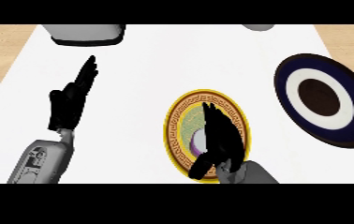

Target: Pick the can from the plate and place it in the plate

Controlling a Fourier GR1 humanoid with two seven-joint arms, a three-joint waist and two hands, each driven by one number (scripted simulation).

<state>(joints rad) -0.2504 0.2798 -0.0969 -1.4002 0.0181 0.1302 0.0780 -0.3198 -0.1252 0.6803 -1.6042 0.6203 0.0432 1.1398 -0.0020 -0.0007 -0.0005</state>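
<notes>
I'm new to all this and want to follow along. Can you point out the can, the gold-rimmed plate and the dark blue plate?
can [197, 140]: head view, purple-and-white sliver showing left of the right hand.
gold-rimmed plate [178, 120]: head view, patterned left rim.
dark blue plate [289, 78]: head view, dark outer band, left side.

**White counter and what sits on it**

We see a white counter [152, 68] filling most of the view, with tan wood strips showing at the upper left and upper right corners. Directly on it, we find a yellow-rimmed plate [181, 124] with a patterned gold ring, low and right of centre. Well apart from it, at the right edge, lies a dark blue plate [294, 78] with a white ring and a brown centre, partly cut off. At the top left edge stands a grey container [86, 33] with a dark base, and at the top right we catch part of a grey round object [258, 27].
</notes>
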